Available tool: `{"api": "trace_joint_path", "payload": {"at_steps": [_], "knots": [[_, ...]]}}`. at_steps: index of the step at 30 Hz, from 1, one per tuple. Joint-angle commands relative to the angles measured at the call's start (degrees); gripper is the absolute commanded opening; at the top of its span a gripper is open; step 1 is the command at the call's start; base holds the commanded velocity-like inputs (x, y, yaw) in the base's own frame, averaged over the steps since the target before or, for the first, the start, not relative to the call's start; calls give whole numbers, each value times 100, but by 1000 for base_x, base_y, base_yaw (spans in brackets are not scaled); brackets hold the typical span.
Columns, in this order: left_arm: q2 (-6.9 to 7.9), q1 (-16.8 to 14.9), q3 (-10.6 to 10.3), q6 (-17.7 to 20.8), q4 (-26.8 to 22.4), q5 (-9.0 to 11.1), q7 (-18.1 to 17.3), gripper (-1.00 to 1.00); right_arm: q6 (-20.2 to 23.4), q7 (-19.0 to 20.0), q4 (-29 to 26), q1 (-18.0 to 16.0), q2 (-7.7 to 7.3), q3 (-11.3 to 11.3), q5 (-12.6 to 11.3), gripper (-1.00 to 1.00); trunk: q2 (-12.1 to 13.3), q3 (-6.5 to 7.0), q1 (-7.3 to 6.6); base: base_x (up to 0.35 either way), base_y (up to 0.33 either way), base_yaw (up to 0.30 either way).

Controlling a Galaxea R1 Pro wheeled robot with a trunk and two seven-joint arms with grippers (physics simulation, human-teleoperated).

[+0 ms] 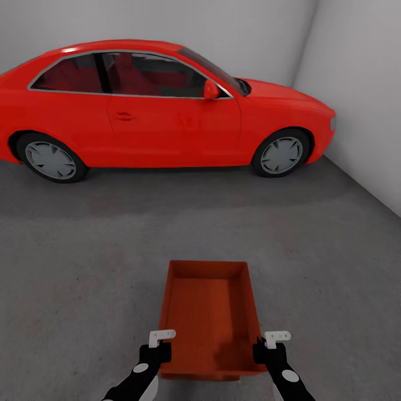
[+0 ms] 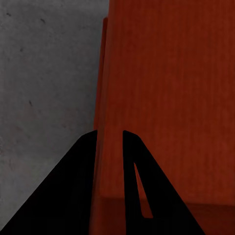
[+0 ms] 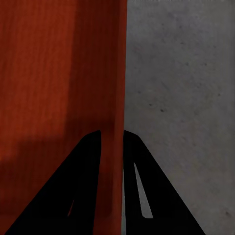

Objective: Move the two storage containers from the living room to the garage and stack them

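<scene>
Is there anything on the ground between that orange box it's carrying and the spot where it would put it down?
Nothing visible. The storage container hangs over bare grey floor, each side wall pinched by the left gripper and right gripper. The red car is parked well beyond it.

I have both arms reaching forward, low and close to my body, set about level with each other. My left gripper [image 1: 162, 348] has its fingers [image 2: 83, 166] pinched over the left wall of the container [image 1: 209, 312]. My right gripper [image 1: 266, 350] is clamped the same way over the right wall, fingers [image 3: 88, 166] straddling it.
</scene>
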Motion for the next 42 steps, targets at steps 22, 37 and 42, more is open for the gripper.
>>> {"api": "trace_joint_path", "payload": {"at_steps": [22,37,42], "knots": [[-9,-8,85,5,-73,-27,-1,-100,-19,13,219,2,5,132,29,-100,-5,-5,1,-35,0,0],[-9,-9,82,8,-75,-32,-9,-100,-19,13,219,2,5,132,29,-100,-5,-5,1,16,0,0],[-9,-9,82,11,-72,-35,-9,-100,-19,13,219,2,5,132,30,-100,-5,-5,1,228,0,0]]}}
